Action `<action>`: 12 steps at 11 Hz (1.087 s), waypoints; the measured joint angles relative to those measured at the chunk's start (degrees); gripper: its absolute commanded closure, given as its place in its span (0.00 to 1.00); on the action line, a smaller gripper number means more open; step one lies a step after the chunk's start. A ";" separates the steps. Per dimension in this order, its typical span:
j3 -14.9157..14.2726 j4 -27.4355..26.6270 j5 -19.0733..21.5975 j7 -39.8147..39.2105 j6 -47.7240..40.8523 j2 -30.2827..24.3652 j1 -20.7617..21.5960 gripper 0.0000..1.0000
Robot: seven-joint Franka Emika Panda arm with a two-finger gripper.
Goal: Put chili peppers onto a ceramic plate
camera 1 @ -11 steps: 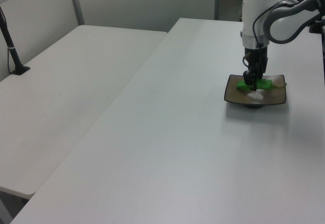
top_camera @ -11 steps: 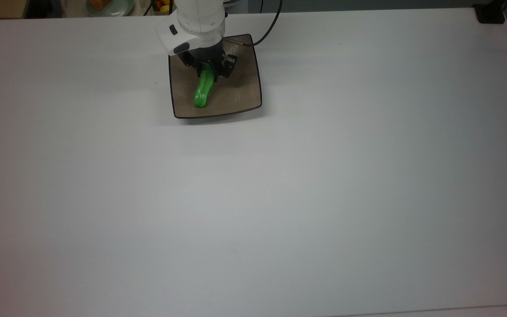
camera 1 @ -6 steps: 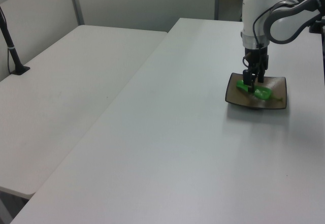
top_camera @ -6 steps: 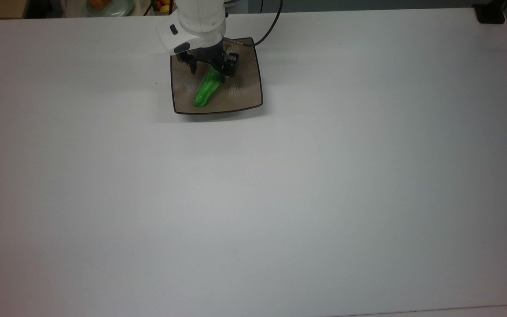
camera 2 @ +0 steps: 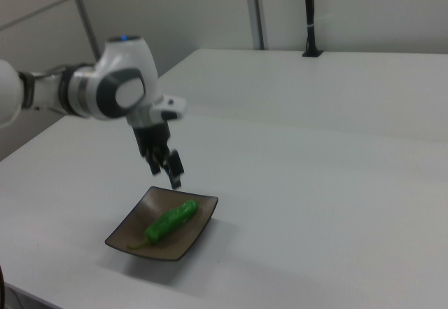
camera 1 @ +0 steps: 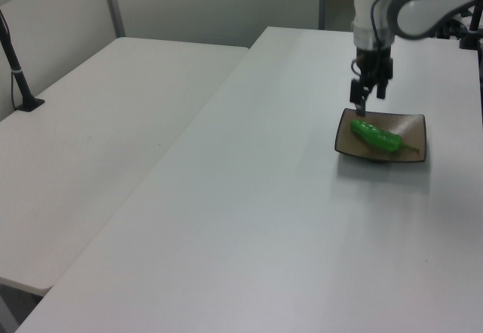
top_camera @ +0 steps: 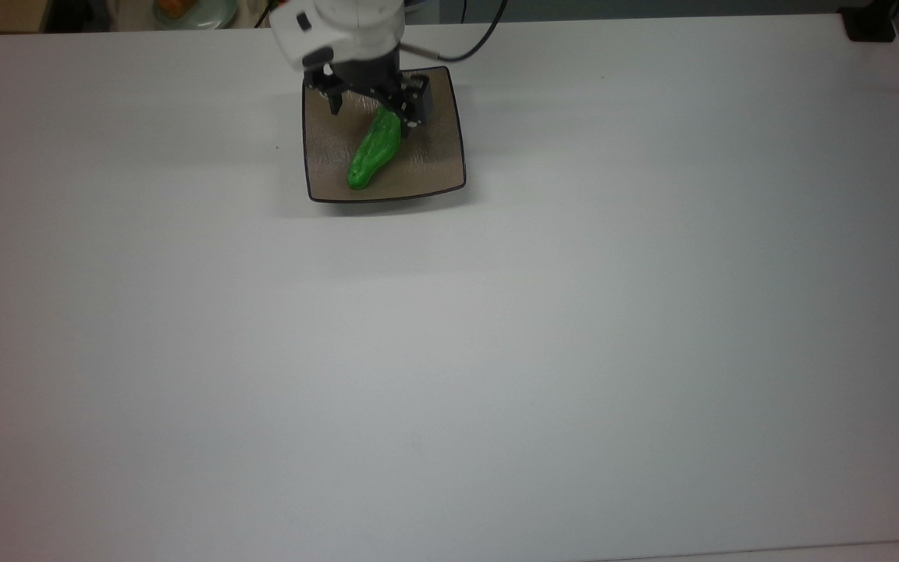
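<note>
A bright green chili pepper (top_camera: 372, 154) (camera 1: 375, 136) (camera 2: 170, 220) lies loose and diagonal on the square tan-brown ceramic plate (top_camera: 428, 168) (camera 1: 415, 125) (camera 2: 127, 236), its thin stem pointing off toward the plate's edge. My gripper (top_camera: 371, 114) (camera 1: 368, 97) (camera 2: 166, 174) hangs open a short way above the plate's far side, in the top view over the pepper's upper end. Nothing sits between the fingers, and they touch neither pepper nor plate.
The plate sits near the far edge of a wide white table (top_camera: 496, 351). A black mount (top_camera: 869, 27) stands at the top view's top right corner. A second white table (camera 1: 113, 106) adjoins, with a black post (camera 1: 19, 76) on it.
The gripper let go of the pepper, opened and rose off the plate. The pepper settled flat, and the plate, tilted half a second ago, lies level again.
</note>
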 measured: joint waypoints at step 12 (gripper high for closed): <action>2.38 24.19 2.58 -20.97 -18.93 -0.44 0.19 0.00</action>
